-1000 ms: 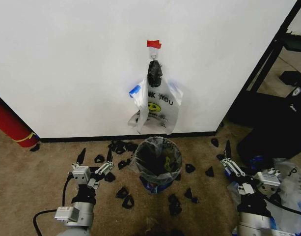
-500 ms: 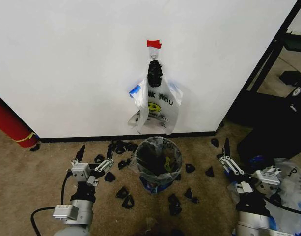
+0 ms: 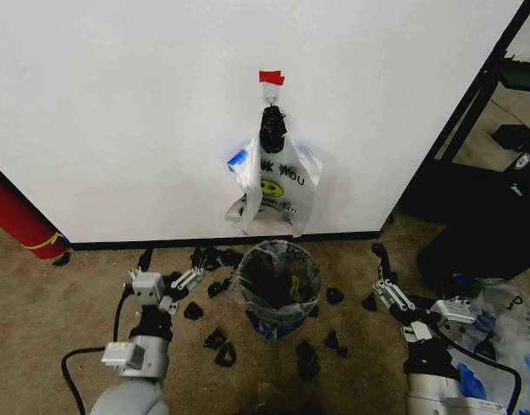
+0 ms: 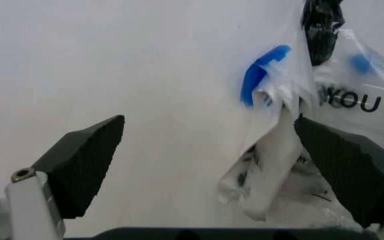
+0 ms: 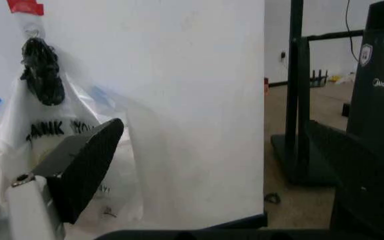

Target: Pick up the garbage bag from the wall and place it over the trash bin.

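head view: the wall (image 3: 143, 112), plain white with a black baseboard, takes up most of the scene above a brown carpet (image 3: 40, 303). garbage bag (image 3: 277, 186) hangs flat against the wall from a metal hook under a red tape piece (image 3: 271, 78), its gathered dark top at the hook, "thank you" lettering and yellow smiley facing out, blue patch on its left edge. directly below it, on the carpet just off the baseboard, stands the trash bin (image 3: 278, 284), already lined with clear plastic. small black scraps (image 3: 220, 343) lie scattered around the bin.

left gripper (image 3: 168, 269) is raised, left of the bin, fingers spread wide, holding nothing. right gripper (image 3: 382, 270) is raised, right of the bin, fingers also parted, holding nothing.

left wrist view: bag (image 4: 312, 125) lies beyond the spread fingers (image 4: 85, 160), untouched.
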